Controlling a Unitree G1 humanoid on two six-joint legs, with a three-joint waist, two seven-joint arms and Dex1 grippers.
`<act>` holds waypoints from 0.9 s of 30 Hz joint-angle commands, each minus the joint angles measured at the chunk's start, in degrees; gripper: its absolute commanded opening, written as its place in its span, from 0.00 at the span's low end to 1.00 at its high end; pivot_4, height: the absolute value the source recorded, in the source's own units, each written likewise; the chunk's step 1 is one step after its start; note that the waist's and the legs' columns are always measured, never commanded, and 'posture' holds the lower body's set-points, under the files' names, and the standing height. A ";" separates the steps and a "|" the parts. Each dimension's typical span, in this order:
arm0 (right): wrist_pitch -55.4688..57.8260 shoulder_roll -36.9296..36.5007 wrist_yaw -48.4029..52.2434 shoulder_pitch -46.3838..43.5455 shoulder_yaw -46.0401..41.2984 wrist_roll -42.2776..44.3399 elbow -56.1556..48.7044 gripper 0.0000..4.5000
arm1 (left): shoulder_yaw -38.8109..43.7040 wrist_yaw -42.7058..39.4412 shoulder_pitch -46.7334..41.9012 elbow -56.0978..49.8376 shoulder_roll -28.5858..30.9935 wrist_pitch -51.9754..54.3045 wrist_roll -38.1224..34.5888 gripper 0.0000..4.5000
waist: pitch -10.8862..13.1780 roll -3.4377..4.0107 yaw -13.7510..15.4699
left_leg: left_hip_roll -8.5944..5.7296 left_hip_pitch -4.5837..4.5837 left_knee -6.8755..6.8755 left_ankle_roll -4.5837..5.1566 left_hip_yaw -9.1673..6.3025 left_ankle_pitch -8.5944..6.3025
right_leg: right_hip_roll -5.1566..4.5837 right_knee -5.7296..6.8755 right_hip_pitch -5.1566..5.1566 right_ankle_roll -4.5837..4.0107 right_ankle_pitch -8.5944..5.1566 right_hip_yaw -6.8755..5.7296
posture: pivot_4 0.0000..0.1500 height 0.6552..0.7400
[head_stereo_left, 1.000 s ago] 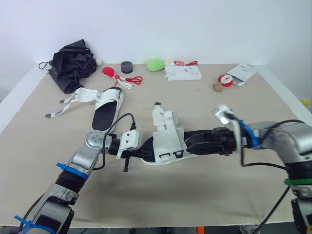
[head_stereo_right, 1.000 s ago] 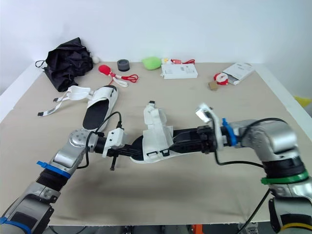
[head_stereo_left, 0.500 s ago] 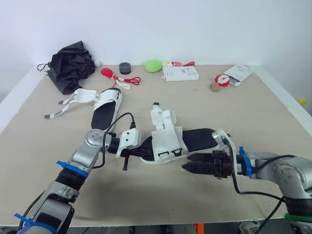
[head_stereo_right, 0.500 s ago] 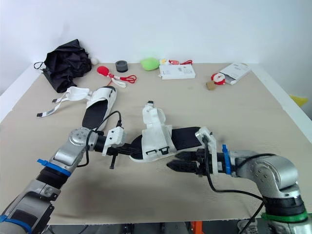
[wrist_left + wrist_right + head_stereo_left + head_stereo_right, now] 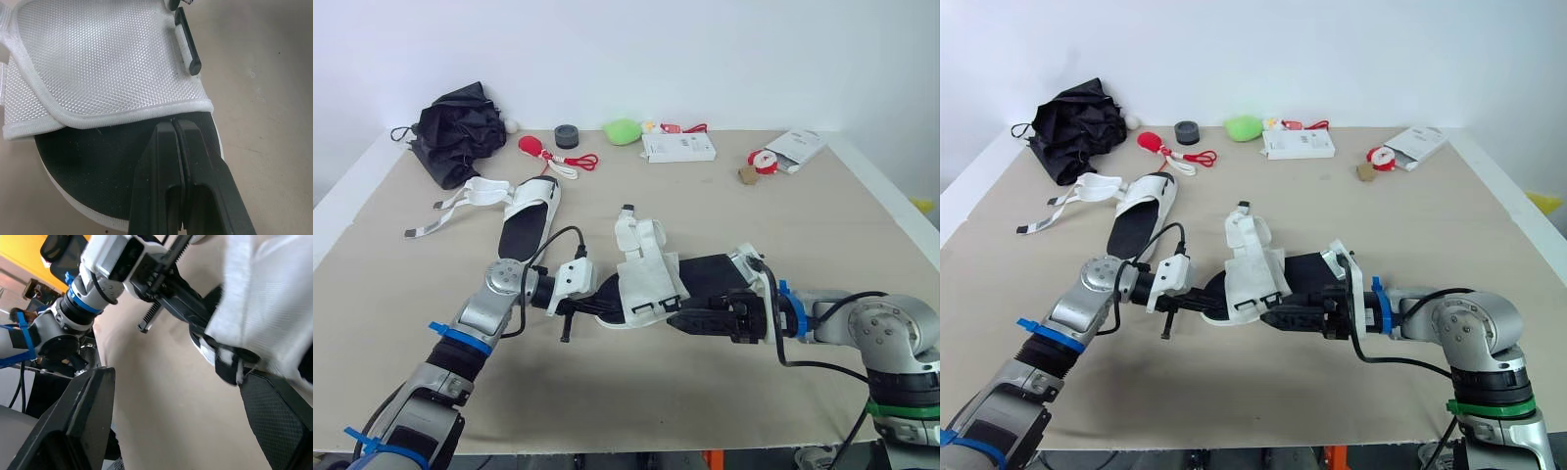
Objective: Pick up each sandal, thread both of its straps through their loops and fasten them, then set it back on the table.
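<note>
One white-strapped sandal (image 5: pixel 646 274) with a black insole lies mid-table, its wide mesh strap (image 5: pixel 98 58) folded over the footbed and a black loop (image 5: pixel 187 46) at the strap's edge. My left gripper (image 5: pixel 173 123) is shut, its tips resting on the insole against the strap's hem at the sandal's left end (image 5: pixel 597 305). My right gripper (image 5: pixel 687 318) is open, held above the table at the sandal's near edge, fingers (image 5: pixel 83 421) spread wide toward the strap (image 5: pixel 264 298). The second sandal (image 5: pixel 530 211) lies at the back left with loose straps (image 5: pixel 460 201).
Along the back edge sit a black folded umbrella (image 5: pixel 460 127), a red item with cord (image 5: pixel 553 155), a black roll (image 5: pixel 568 135), a green object (image 5: pixel 624 129), a white box (image 5: pixel 678 147) and an open packet (image 5: pixel 800 147). Bare beige table (image 5: pixel 636 392) lies in front.
My right gripper left the sandal's right end, dropped toward the front edge, and has now come back up to the sandal's near side. The left gripper and sandal stayed put.
</note>
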 commanded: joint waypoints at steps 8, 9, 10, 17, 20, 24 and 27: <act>0.01 1.31 -1.42 -2.71 0.88 0.00 1.19 0.93 | -2.89 0.37 2.65 2.13 0.56 0.82 3.16 0.00 | -0.01 0.02 -0.01 | 0.00 -0.01 0.05 0.02 0.00 0.01 | 0.00 0.00 0.00 0.00 0.05 0.00 | 1.00 1.00; -0.06 1.45 -2.17 -2.77 1.87 -1.19 1.76 0.93 | -2.87 0.40 2.75 2.02 0.62 0.84 3.14 0.00 | -0.01 0.03 -0.01 | 0.00 -0.01 0.07 0.01 0.00 0.01 | 0.00 0.00 0.00 -0.01 0.05 0.01 | 1.00 1.00; -0.10 1.74 -3.41 -2.94 2.84 -2.69 2.77 0.88 | -2.87 0.42 2.83 1.94 0.67 0.84 3.11 0.00 | -0.02 0.04 -0.01 | 0.00 -0.01 0.08 0.02 0.00 0.01 | 0.00 0.00 0.00 -0.02 0.05 0.02 | 1.00 1.00; -0.89 2.48 -4.02 -2.90 3.15 -3.98 4.04 0.24 | -2.89 0.61 2.96 1.89 0.63 0.85 3.13 0.00 | -0.08 0.07 -0.03 | 0.01 -0.05 0.11 0.02 0.01 0.01 | 0.00 0.00 -0.01 -0.06 0.06 0.02 | 1.00 1.00; -0.86 2.53 -3.67 -2.56 2.54 -3.40 3.53 0.01 | -2.90 0.54 3.10 1.87 0.68 0.69 3.14 0.00 | -0.08 0.07 -0.02 | 0.01 -0.08 0.10 0.03 0.01 0.01 | 0.00 0.00 -0.04 -0.02 0.08 0.01 | 1.00 1.00; -0.58 2.58 -3.62 -2.15 1.82 -2.82 3.36 0.01 | -2.99 0.40 3.26 1.83 0.77 0.58 3.16 0.00 | -0.08 0.07 -0.02 | 0.01 -0.09 0.09 0.03 0.01 0.00 | 0.00 0.00 -0.05 -0.03 0.07 -0.01 | 1.00 1.00; -0.32 2.21 -3.25 -1.58 1.19 -1.99 2.88 0.01 | -3.05 0.30 3.26 1.82 0.83 0.52 3.18 0.00 | -0.08 0.07 -0.02 | 0.01 -0.11 0.09 0.04 0.01 0.00 | 0.00 0.00 -0.06 -0.03 0.07 -0.01 | 1.00 1.00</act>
